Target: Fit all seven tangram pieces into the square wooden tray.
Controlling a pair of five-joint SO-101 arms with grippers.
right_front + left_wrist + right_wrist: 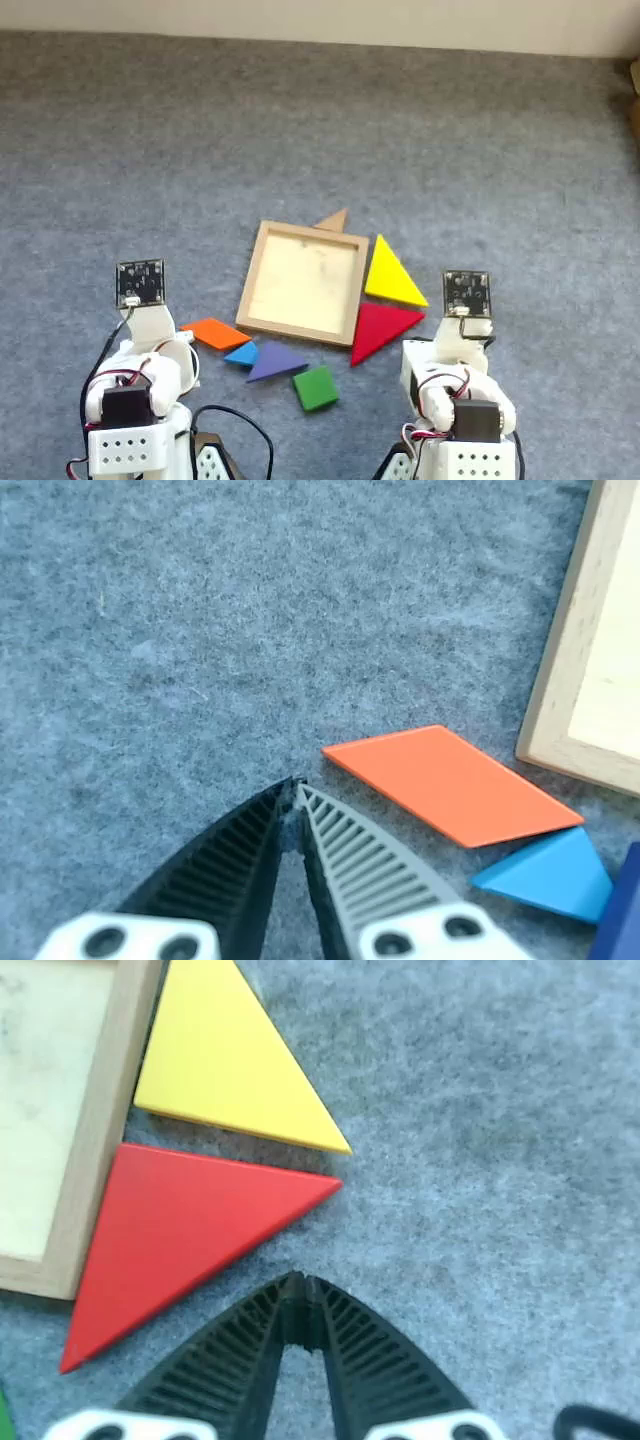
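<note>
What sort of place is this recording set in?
Likely a tabletop robot-training rig: grey felt-like mat, a left arm and right arm mounted side by side, and a wooden tray with loose tangram pieces around it.

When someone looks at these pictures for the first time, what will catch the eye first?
The empty square wooden tray sits mid-table on grey felt, and bright pieces lie around it: a yellow triangle and a red triangle at its right side, an orange parallelogram, a blue triangle, a purple triangle and a green square by its near edge. The left gripper and right gripper are shut, holding nothing.
</note>
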